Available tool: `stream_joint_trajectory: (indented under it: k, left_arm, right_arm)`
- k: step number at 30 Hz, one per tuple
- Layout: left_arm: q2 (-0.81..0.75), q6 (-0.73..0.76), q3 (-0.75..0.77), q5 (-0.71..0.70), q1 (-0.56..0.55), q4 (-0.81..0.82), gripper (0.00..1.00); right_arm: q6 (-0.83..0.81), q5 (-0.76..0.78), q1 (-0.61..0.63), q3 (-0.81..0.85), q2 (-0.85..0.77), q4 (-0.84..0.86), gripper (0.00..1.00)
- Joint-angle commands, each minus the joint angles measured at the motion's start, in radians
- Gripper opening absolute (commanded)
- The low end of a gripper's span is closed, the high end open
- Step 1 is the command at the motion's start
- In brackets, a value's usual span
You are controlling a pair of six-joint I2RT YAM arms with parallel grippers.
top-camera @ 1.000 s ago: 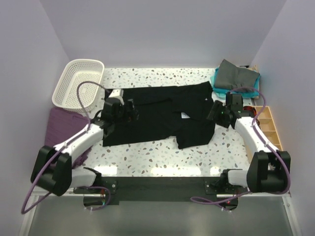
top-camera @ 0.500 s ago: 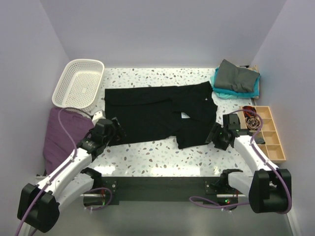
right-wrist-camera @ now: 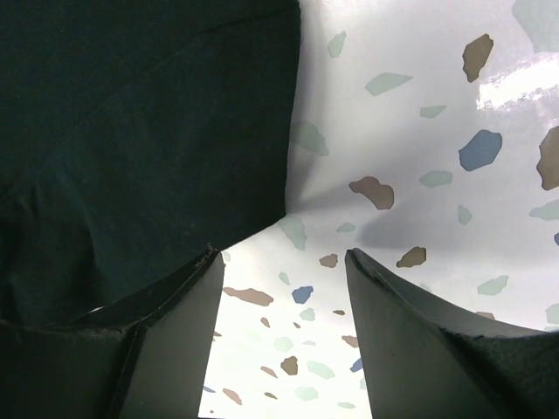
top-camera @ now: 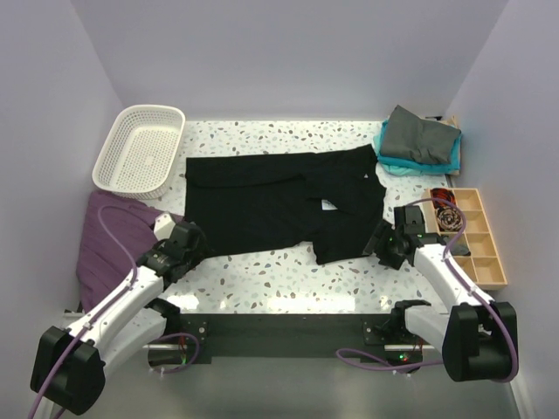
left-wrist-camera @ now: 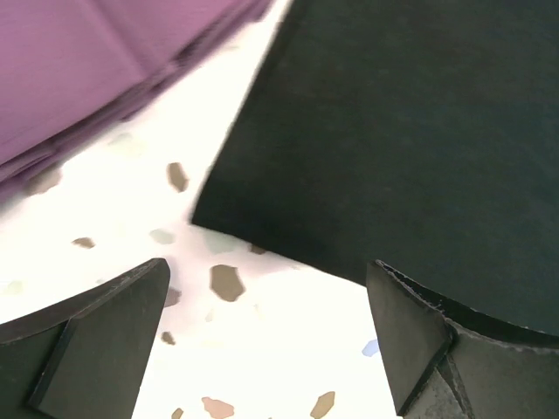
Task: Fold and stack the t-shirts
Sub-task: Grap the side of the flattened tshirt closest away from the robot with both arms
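Note:
The large black t-shirt (top-camera: 262, 196) lies spread flat mid-table, its small white label (top-camera: 329, 206) showing. A dark grey tee (top-camera: 421, 133) lies folded on a teal tee (top-camera: 393, 163) at the back right. My left gripper (top-camera: 192, 248) is open and empty, low over the table by the shirt's near left corner (left-wrist-camera: 393, 131). My right gripper (top-camera: 383, 244) is open and empty by the shirt's near right corner (right-wrist-camera: 131, 131). In the wrist views both grippers (left-wrist-camera: 271, 349) (right-wrist-camera: 284, 340) have bare speckled table between their fingers.
A white lattice basket (top-camera: 144, 157) stands at the back left. A purple cloth (top-camera: 109, 231) lies at the left edge, also in the left wrist view (left-wrist-camera: 105, 70). A wooden compartment tray (top-camera: 476, 236) sits at the right edge.
Both arms have drawn back from over the shirt's left and right sides toward the near edge, and now sit at the shirt's near corners. The shirt lies flatter on the left.

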Motion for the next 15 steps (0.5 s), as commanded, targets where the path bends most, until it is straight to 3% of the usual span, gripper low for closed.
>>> stream_joint_trajectory:
  k: [1, 9, 13, 15]
  left_arm:
    - [0.004, -0.103, 0.019, -0.096, -0.005, -0.059, 1.0]
    - [0.163, -0.05, 0.028, -0.06, -0.002, 0.099, 0.98]
    - [0.216, -0.019, 0.033, -0.056, -0.002, 0.153, 0.83]
    - [0.22, -0.021, 0.022, -0.056, -0.002, 0.167, 0.68]
  right_arm:
    - [0.019, -0.006, 0.007, -0.011, 0.013, 0.041, 0.63]
    - [0.013, -0.013, 0.006, -0.009, 0.068, 0.085, 0.61]
    - [0.019, -0.044, 0.006, -0.023, 0.093, 0.13, 0.6]
    - [0.028, -0.067, 0.006, -0.038, 0.099, 0.167, 0.59]
